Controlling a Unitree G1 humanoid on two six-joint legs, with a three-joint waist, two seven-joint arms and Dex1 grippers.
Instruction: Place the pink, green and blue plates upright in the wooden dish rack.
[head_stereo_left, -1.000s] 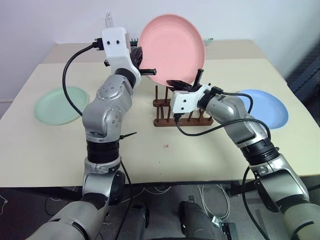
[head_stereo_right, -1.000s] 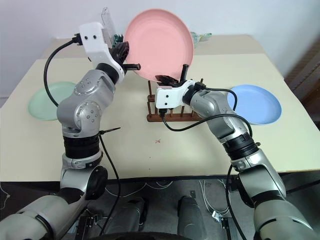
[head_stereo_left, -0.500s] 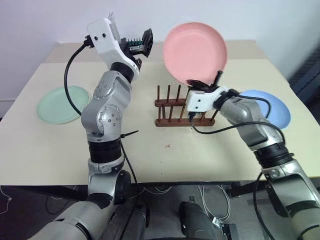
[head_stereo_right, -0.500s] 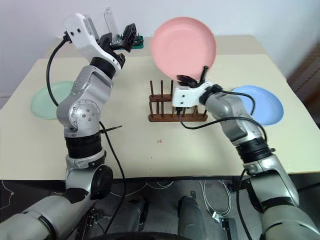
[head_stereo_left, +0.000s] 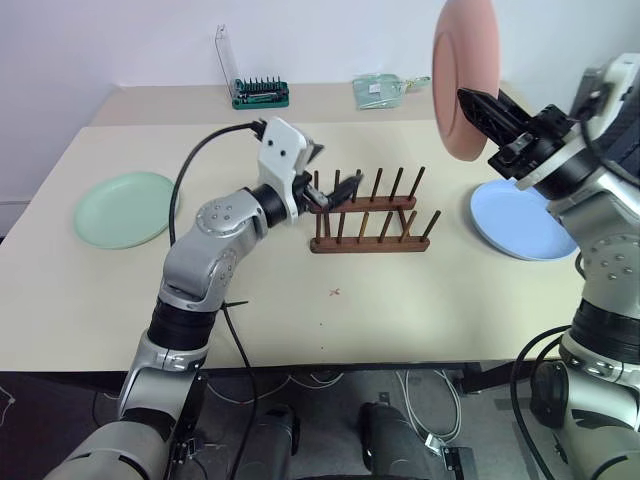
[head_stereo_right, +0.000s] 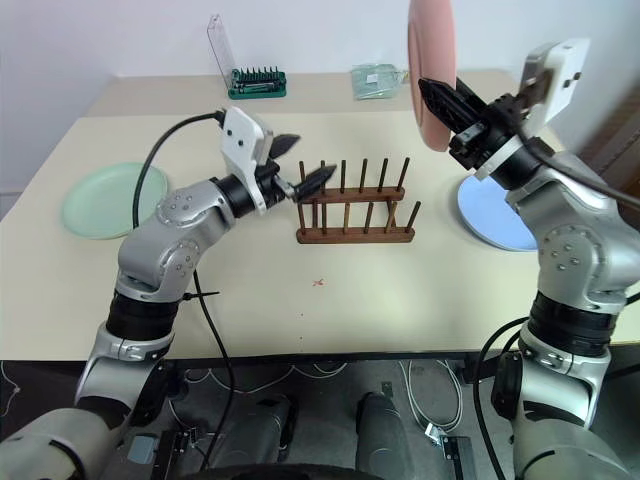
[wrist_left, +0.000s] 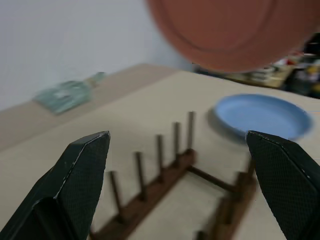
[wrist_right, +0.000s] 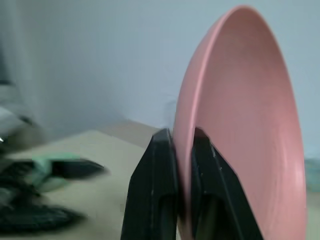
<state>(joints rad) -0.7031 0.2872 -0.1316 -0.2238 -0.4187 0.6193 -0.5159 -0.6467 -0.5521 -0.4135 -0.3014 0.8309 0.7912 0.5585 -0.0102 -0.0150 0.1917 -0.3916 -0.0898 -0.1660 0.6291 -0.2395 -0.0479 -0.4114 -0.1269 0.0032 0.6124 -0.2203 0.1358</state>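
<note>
The right gripper (head_stereo_left: 478, 104) pinches the pink plate (head_stereo_left: 463, 72) up high — the left gripper (head_stereo_right: 307, 181) gapes wide by the rack (head_stereo_left: 365, 215).

Salmon pink plate (head_stereo_left: 466, 78), mint green plate (head_stereo_left: 124, 208), sky blue plate (head_stereo_left: 520, 220), dark reddish-brown rack (head_stereo_left: 368, 212), beige table (head_stereo_left: 300, 300)

Both arms are silver-grey metal, built of rounded jointed segments with small dark screws and black ribbed collars. Each wrist carries a white boxy housing fed by a looping black cable. The left gripper (head_stereo_left: 331, 190) and right gripper (head_stereo_left: 480, 105) each have two black tapered fingers (wrist_left: 82, 180) with finely textured pads
</note>
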